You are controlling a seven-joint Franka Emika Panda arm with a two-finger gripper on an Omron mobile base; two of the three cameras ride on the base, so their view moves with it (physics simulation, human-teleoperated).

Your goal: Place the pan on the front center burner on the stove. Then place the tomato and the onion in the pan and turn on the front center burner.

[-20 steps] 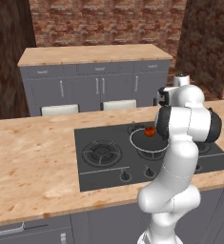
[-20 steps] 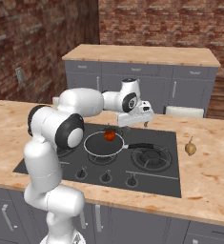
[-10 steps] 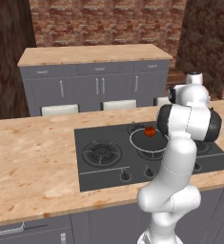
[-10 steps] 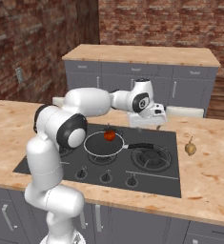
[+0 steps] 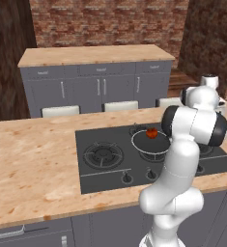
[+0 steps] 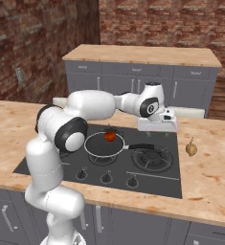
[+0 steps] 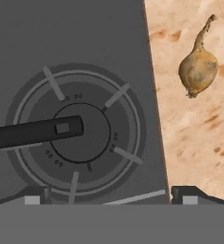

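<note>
Arm: my elbow is bent, forearm stretched forward.
Pincer (image 6: 157, 125): my jaws spread wide (nothing between them), pointing down.

Counter (image 5: 33, 164): light speckled wood, wrapping around the cooktop and stretching wide to the left.
Rear counter (image 6: 142, 53): sitting well behind, same wood top, running across the room.
Cabinets (image 5: 86, 89): grey fronts with slim handles, lining up under the rear counter.
Brick wall (image 6: 181, 21): red-brown, closing off the back.
Stools (image 5: 60, 111): pale tops peeking over the counter's far edge.
</note>
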